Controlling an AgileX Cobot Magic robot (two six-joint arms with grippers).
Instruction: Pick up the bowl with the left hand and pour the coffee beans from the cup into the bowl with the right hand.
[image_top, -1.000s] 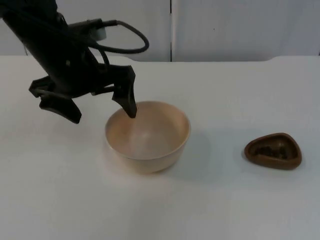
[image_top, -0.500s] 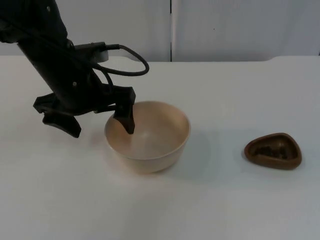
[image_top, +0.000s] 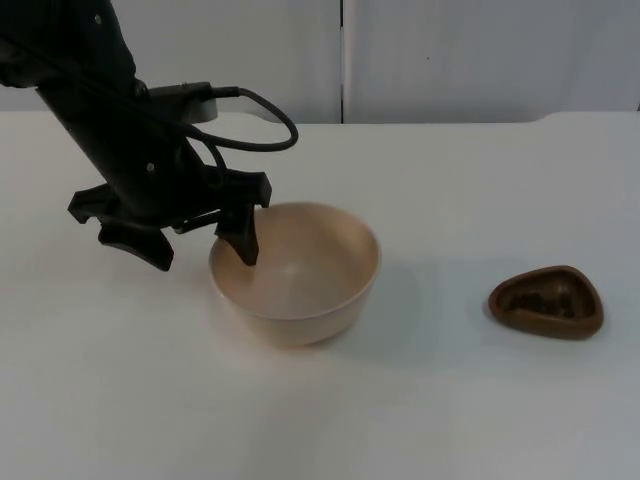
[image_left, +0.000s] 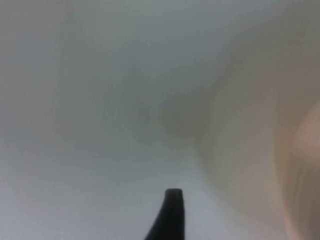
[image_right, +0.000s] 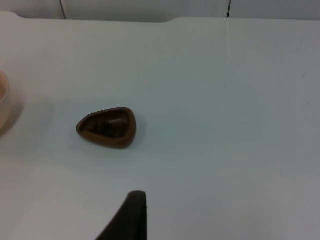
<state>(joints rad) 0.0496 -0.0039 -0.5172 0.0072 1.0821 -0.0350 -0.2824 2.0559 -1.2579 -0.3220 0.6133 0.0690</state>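
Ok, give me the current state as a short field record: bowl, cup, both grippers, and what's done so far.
bowl: beige bowl standing on the white table, holds no beans
cup: brown cup with coffee beans inside, on the table apart from the bowl, toward the right arm's side
left gripper: left gripper open, straddling the bowl's rim, one finger inside, one outside
right gripper: waits back from the cup
progress: bowl not lifted, nothing poured

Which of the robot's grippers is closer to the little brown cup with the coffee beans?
Hard to say. The left gripper straddles the bowl rim, well away from the cup. The right gripper's fingertip points at the cup with bare table between.
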